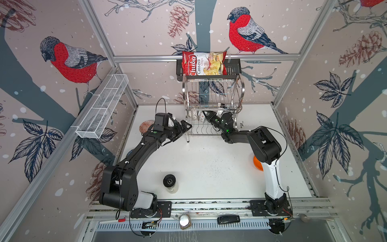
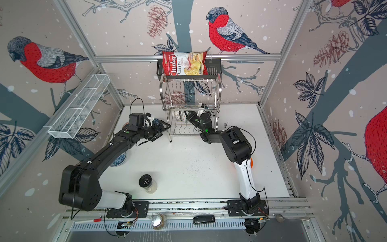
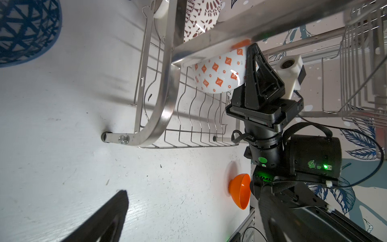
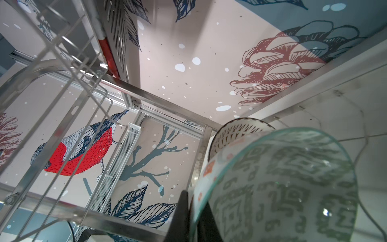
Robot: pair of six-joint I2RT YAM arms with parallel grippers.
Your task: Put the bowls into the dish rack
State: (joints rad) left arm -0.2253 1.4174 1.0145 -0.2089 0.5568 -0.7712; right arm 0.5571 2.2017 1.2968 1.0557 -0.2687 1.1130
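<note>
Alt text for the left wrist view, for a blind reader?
The right arm's jaws, shut on the rim of an orange-patterned bowl, hold it in the rack's lower tier. A plain orange bowl and a blue bowl sit on the table.

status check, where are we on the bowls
Left pincer open, empty, beside the dish rack. Right pincer shut on grey-green patterned bowl inside the lower tier. White patterned bowl racked next to it; upper tier close overhead.
</note>
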